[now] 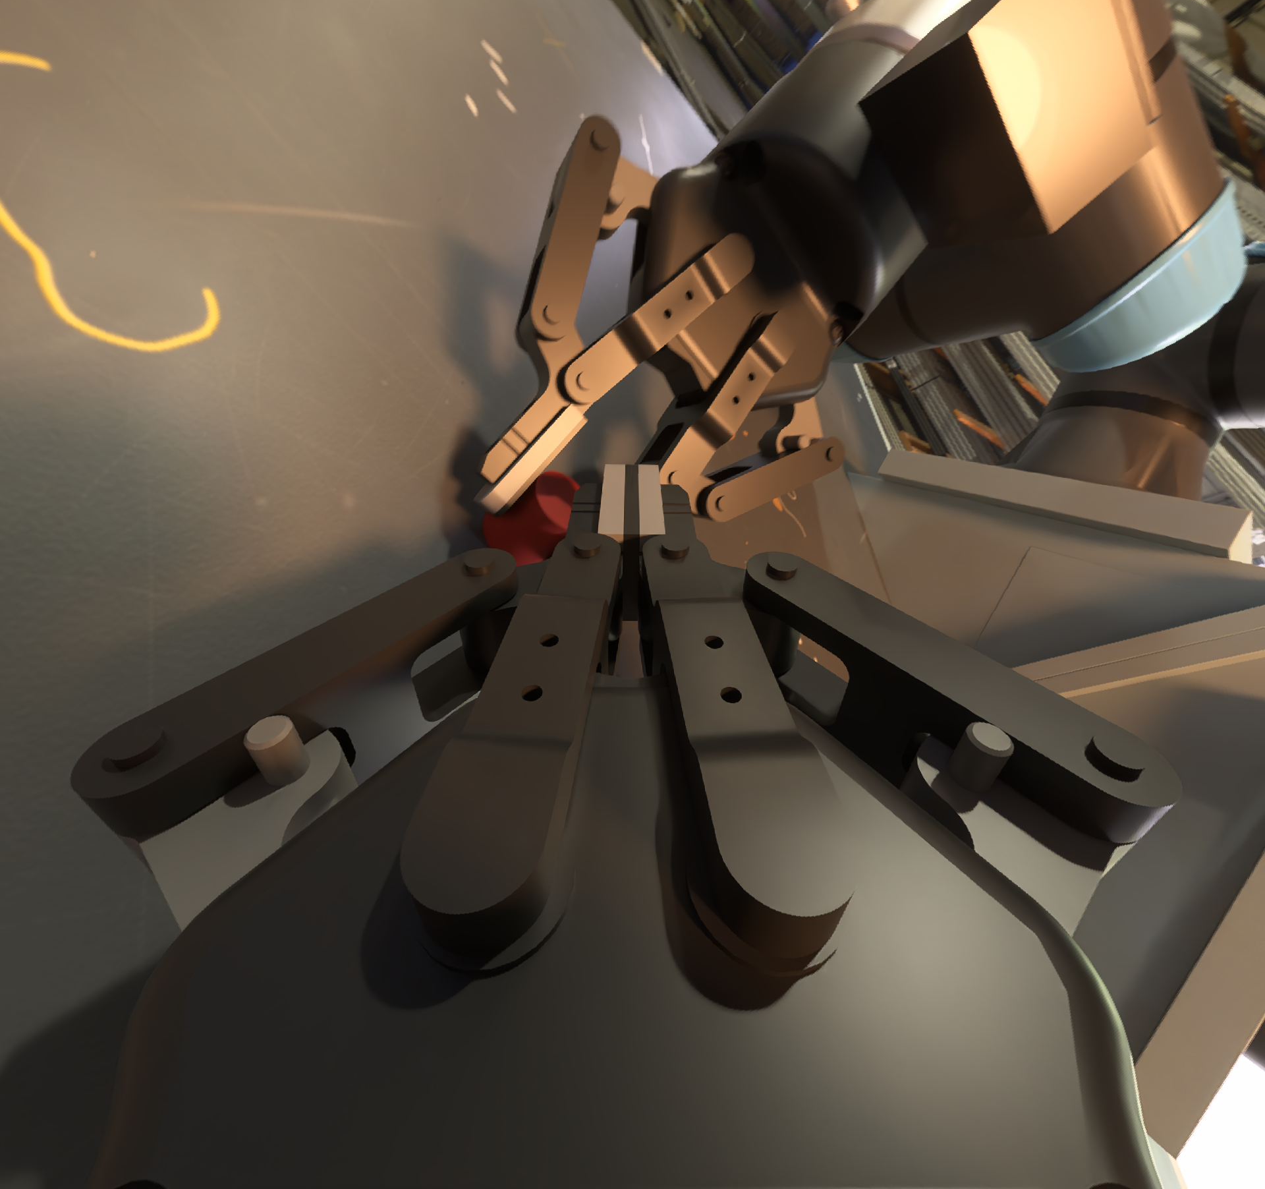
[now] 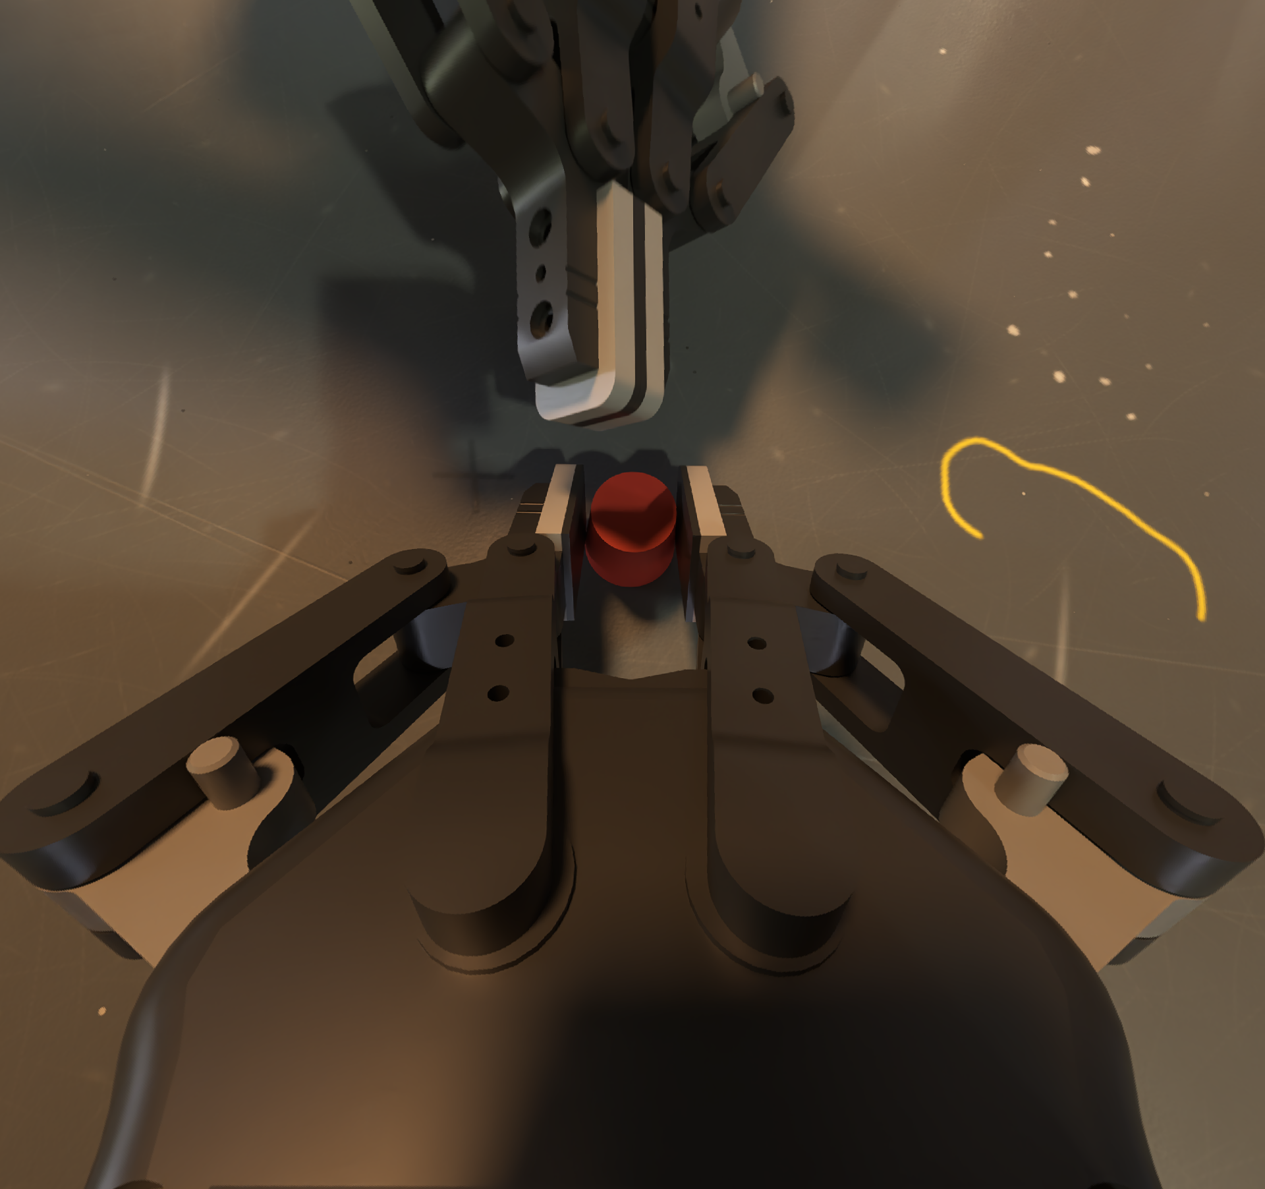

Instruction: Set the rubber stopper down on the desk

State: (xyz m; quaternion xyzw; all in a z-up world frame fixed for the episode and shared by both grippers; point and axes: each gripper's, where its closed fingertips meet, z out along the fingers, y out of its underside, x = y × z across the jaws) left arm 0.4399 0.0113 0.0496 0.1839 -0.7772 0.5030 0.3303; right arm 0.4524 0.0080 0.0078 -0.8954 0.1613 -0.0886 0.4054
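Observation:
The red rubber stopper [image 2: 631, 526] sits between the two pads of my right gripper [image 2: 631, 492], which is shut on its sides. It is held just over the grey scratched desk [image 2: 274, 471]; I cannot tell whether it touches. In the left wrist view the stopper [image 1: 530, 519] shows partly, under one finger [image 1: 541, 444] of the right gripper. My left gripper [image 1: 631, 499] is shut and empty, its pads pressed together, right beside the stopper. In the right wrist view it [image 2: 602, 403] points down just beyond the stopper.
A yellow scribbled line marks the desk [image 1: 130, 327] and also shows in the right wrist view [image 2: 1068, 492]. A pale grey box-like block [image 1: 1027, 574] stands at the desk's right side. Shelving [image 1: 684, 6] lies beyond the desk edge.

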